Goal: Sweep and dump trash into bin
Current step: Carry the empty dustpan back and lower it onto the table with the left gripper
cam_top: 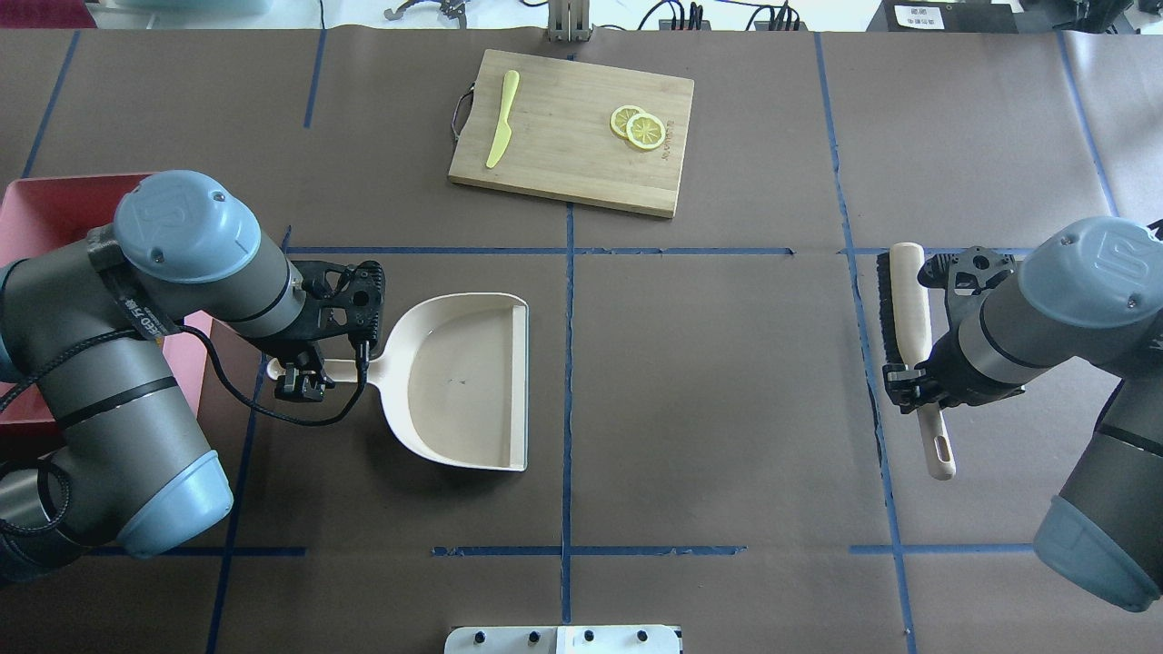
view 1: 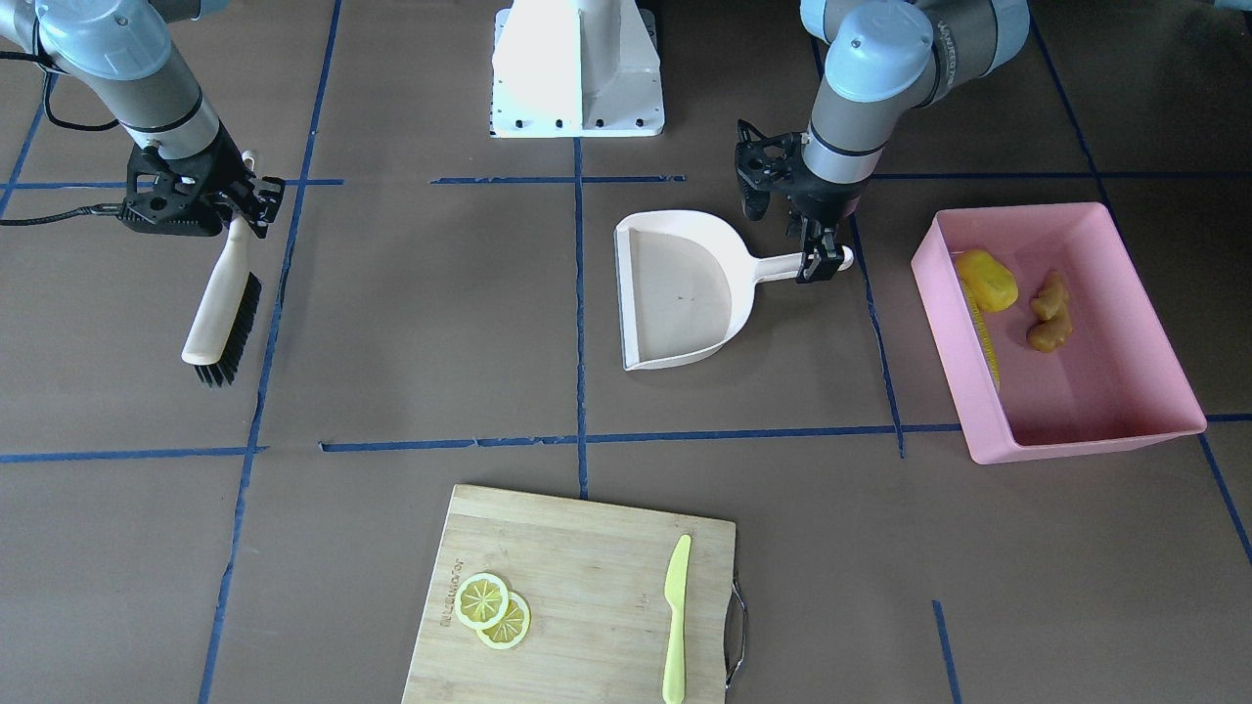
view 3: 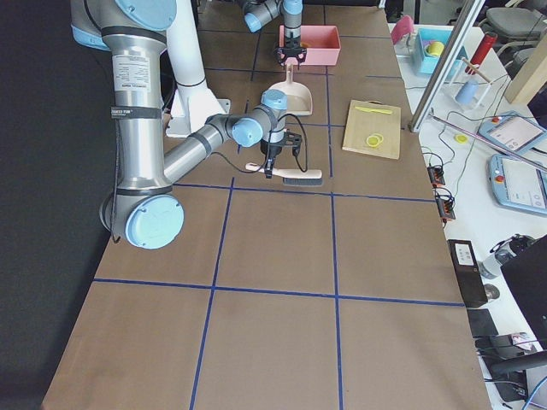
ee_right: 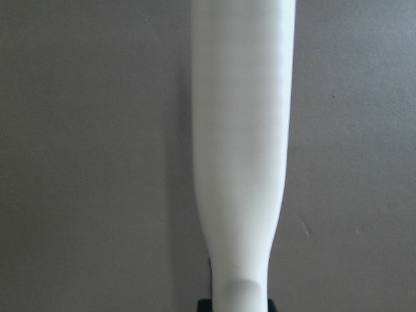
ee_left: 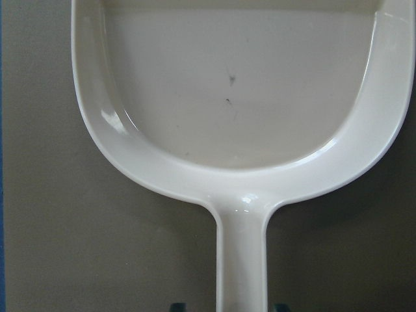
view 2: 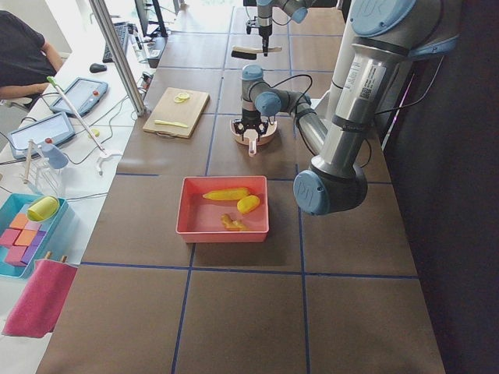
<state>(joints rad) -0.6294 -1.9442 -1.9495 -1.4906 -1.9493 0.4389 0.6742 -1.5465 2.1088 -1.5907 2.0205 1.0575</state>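
The pink bin (view 1: 1105,381) stands on the table at my left; it also shows in the overhead view (cam_top: 54,204). In it lie the corn cob (view 1: 981,328) along one wall, the rounded yellow lump (view 1: 988,281) and the ginger root (view 1: 1050,313). The beige dustpan (view 1: 680,293) lies flat on the table, empty. My left gripper (view 1: 820,262) straddles the end of its handle (ee_left: 240,260); a gap shows beside the handle, so the jaws look open. My right gripper (view 1: 240,200) is shut on the handle of the brush (view 1: 220,308), held just above the table.
A bamboo cutting board (view 1: 587,567) with two lemon slices (view 1: 492,608) and a yellow-green knife (view 1: 675,616) lies at the far side of the table. The white robot base (view 1: 577,68) stands between the arms.
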